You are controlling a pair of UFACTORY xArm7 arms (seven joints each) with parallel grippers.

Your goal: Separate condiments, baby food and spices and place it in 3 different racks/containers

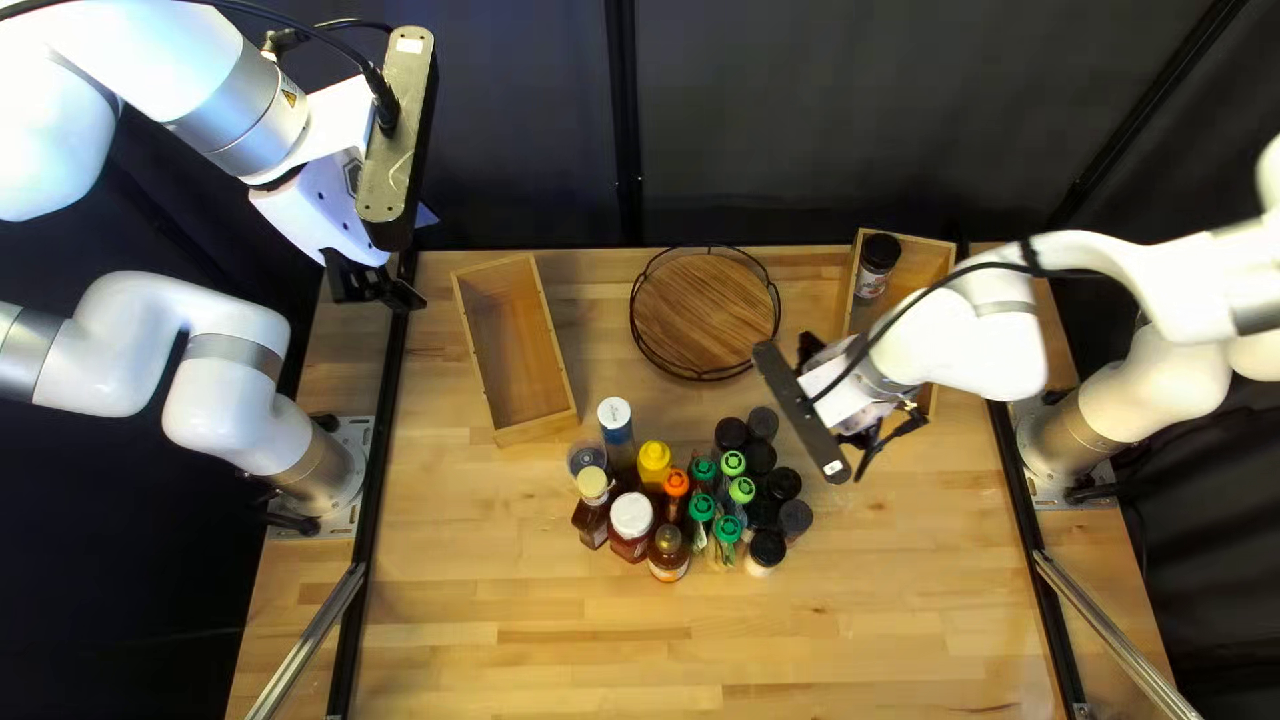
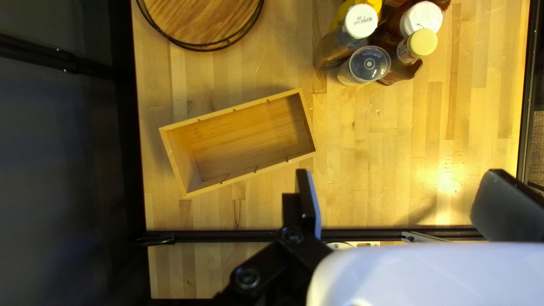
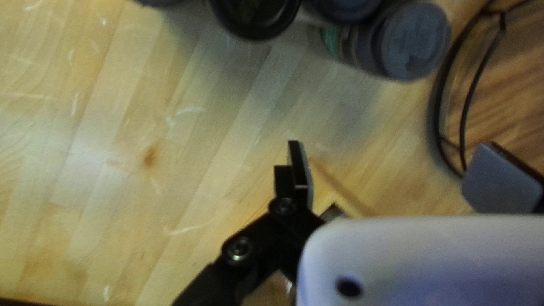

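Note:
My left gripper (image 1: 379, 286) is raised at the table's far left corner; in the left wrist view the left gripper (image 2: 406, 198) stands open and empty, beside an empty wooden box (image 2: 243, 139). My right gripper (image 1: 843, 408) hangs right of the dark-lidded jars (image 1: 787, 483); in the right wrist view the right gripper (image 3: 401, 174) is open, nothing between its fingers, with a dark-lidded jar (image 3: 412, 42) ahead. Sauce bottles (image 1: 631, 518) and green-capped bottles (image 1: 727, 528) stand beside these jars. One black-lidded jar (image 1: 876, 260) stands in the right wooden box (image 1: 940, 250), partly hidden by my right arm.
A round wooden tray (image 1: 704, 314) with a raised black wire rim stands between the two boxes at the table's far side. Black rails (image 1: 378, 467) run along the table's sides. The containers stand tightly grouped mid-table.

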